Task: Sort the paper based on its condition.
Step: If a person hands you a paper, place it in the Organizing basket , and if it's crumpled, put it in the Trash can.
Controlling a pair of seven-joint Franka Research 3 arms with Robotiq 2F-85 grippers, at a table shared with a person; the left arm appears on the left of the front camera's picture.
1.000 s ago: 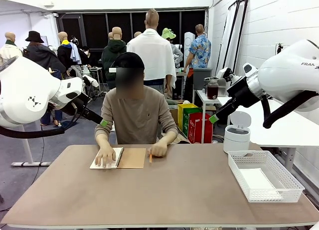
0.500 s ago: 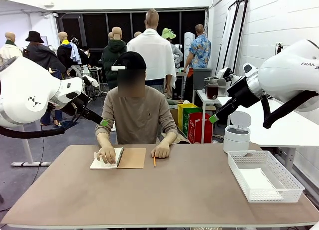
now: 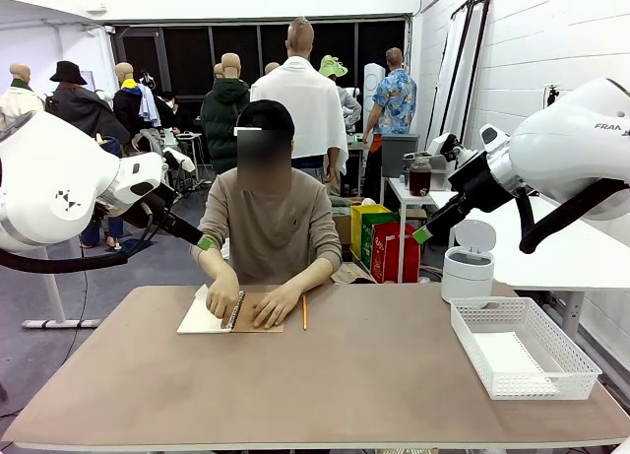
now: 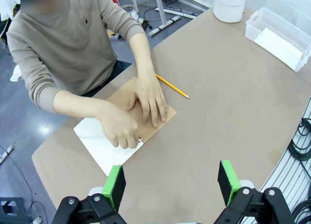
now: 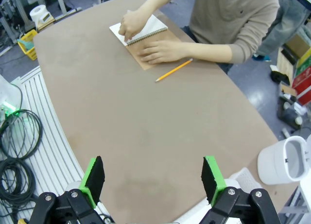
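Observation:
A plain white sheet of paper (image 3: 512, 359) lies flat in the white basket (image 3: 581, 373) at the table's right; it also shows in the basket (image 4: 286, 21) as white paper (image 4: 278, 42). My left gripper (image 3: 206, 242) hangs high at the left, and its wrist view has the gripper (image 4: 171, 184) open and holding nothing. My right gripper (image 3: 421, 234) hangs high at the right, likewise open (image 5: 152, 179) and holding nothing. The person presses one hand (image 3: 276, 305) on the notebook's brown cover (image 4: 165, 119). Their other hand (image 3: 222, 296) grips its white page (image 3: 200, 319) at the spiral.
An orange pencil (image 3: 304, 312) lies on the table right of the notebook. A white lidded bin (image 3: 467, 267) stands behind the basket, on the table's far right corner. The brown tabletop (image 3: 364, 375) is bare across the middle and front.
The person let the pencil lie on the table and moved that hand onto the brown cover. Their other hand shifted to the spiral edge. Neither arm moved.

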